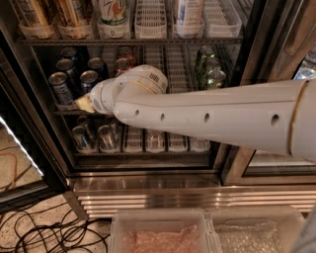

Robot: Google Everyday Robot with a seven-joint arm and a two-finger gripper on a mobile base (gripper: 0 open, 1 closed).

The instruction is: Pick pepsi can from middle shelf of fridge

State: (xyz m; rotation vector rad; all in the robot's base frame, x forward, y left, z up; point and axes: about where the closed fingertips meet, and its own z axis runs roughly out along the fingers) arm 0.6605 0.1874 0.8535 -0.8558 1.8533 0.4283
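The fridge [173, 196] stands open before me. Its middle shelf [174, 64] has white slotted lanes. Several dark-blue pepsi cans stand in the left lanes, the front one [61, 89] nearest the door and another [89, 80] beside it. Orange-red cans [122, 64] stand behind my wrist, and green cans [215, 79] at the right. My white arm reaches in from the right. My gripper [85, 104] is at its yellowish tip, low at the shelf's front edge, just right of the front pepsi can. It holds nothing that I can see.
Tall bottles [113, 12] fill the level above, short cans [105, 138] the level below. The black door frame [29, 123] is close on the left. Black cables [49, 232] lie on the floor, and plastic bins [158, 232] stand in front of the base rails.
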